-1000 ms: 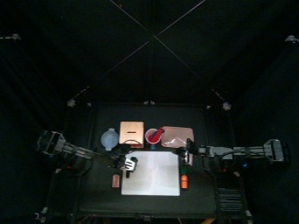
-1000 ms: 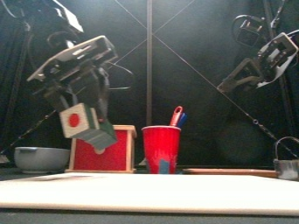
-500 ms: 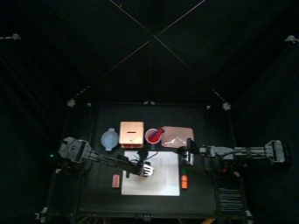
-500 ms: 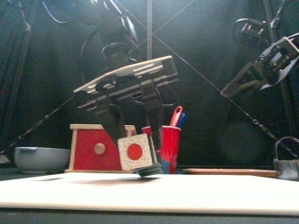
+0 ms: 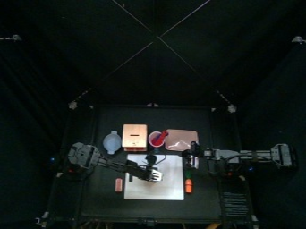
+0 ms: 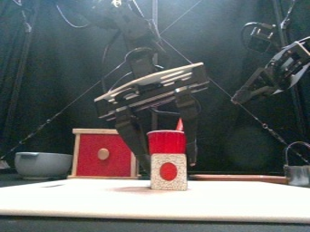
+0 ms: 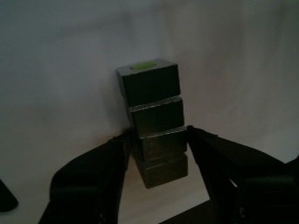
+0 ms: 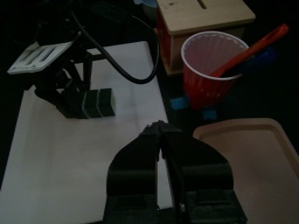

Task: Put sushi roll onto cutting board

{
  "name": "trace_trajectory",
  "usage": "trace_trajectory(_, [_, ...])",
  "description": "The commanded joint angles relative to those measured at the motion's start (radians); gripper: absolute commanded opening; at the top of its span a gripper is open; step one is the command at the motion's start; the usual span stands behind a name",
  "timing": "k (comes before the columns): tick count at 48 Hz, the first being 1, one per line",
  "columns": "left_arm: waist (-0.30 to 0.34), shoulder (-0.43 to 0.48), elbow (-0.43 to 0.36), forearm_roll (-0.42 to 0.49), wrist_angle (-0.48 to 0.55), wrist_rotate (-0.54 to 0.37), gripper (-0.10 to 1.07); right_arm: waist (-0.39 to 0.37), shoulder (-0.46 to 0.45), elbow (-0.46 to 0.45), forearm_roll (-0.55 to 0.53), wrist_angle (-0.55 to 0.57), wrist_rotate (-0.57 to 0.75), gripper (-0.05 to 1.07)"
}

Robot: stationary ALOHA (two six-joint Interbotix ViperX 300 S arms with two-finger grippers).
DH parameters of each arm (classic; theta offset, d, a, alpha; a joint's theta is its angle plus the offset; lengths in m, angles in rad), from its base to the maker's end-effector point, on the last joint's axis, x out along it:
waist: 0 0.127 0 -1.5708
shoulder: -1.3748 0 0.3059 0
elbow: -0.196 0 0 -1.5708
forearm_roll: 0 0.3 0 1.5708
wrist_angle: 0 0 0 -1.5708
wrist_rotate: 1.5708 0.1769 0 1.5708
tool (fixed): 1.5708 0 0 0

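The sushi roll (image 6: 169,171), white with a red round end facing the front, stands on the white cutting board (image 6: 155,199). My left gripper (image 6: 168,161) hangs over it, open, one jaw on each side of the roll. In the left wrist view the roll (image 7: 156,122) looks like a dark stack between the jaws of that gripper (image 7: 158,142) on the board (image 7: 70,52). The right wrist view shows the roll (image 8: 97,103) under the left arm. My right gripper (image 8: 156,131) is shut and empty, held high at the right (image 6: 273,72).
Behind the board stand a red cup (image 6: 168,140) with utensils, a wooden box (image 6: 103,154) with a red front and a grey bowl (image 6: 43,164). A tan tray (image 8: 251,149) lies at the back right. An orange item (image 5: 189,186) sits by the board's right edge.
My left gripper swung in from the left and came down with the sushi roll. The roll now stands on the cutting board and the jaws have spread. The right arm stayed put.
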Motion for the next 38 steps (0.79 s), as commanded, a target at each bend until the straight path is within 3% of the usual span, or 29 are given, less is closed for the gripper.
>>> trace_trajectory(1, [0.003, -0.035, -0.025, 0.005, 0.003, 0.005, 0.96, -0.003, -0.003, -0.003, 0.005, -0.003, -0.002, 0.03])
trace_trajectory(10, [0.003, -0.112, 0.005, 0.008, 0.015, 0.046, 0.96, -0.003, -0.003, -0.002, 0.021, -0.003, 0.0, 0.03])
trace_trajectory(19, [0.003, -0.281, 0.107, 0.055, 0.02, 0.167, 0.96, 0.006, -0.002, -0.031, 0.058, -0.003, 0.002, 0.03])
trace_trajectory(28, [0.008, -0.419, 0.25, 0.186, 0.008, 0.267, 0.96, 0.014, 0.018, -0.086, 0.129, -0.003, 0.002, 0.03])
trace_trajectory(38, [-0.008, -0.612, 0.396, 0.499, -0.046, 0.282, 0.96, 0.014, 0.037, -0.126, 0.16, -0.003, 0.0, 0.03])
